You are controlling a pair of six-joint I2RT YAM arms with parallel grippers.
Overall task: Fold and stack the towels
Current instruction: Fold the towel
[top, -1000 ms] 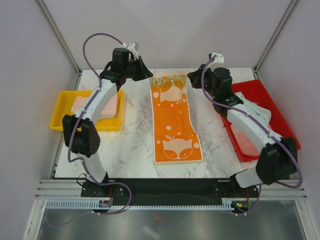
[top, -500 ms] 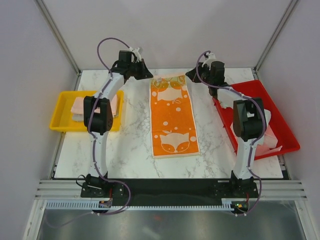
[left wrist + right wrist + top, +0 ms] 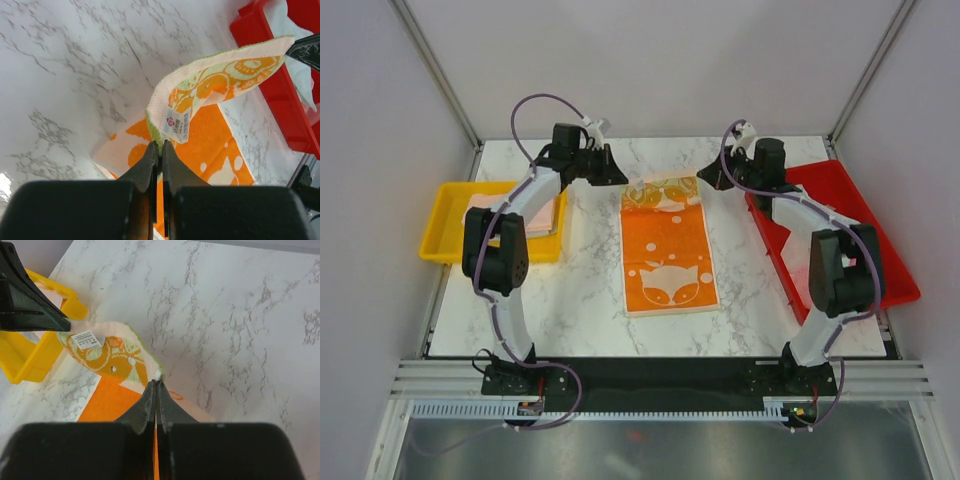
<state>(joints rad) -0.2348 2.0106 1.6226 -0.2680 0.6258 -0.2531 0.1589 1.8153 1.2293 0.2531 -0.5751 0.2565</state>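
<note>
Top external view showed the orange towel [image 3: 668, 270] lying lengthwise on the marble tabletop [image 3: 570, 290] between the two arms, its near end flat with an animal-face print; farther back, its far edge was raised off the surface, pinched at the left corner by the left end effector [image 3: 622, 178] and at the right corner by the right end effector [image 3: 706, 182], both clamped tight on the cloth; the lifted strip carried yellow-green print and a small white label [image 3: 176, 125]; a pink towel [image 3: 542, 212] lay in the yellow tray [image 3: 438, 215] at left; the red tray [image 3: 880, 240] at right held a pale towel [image 3: 302, 75].
</note>
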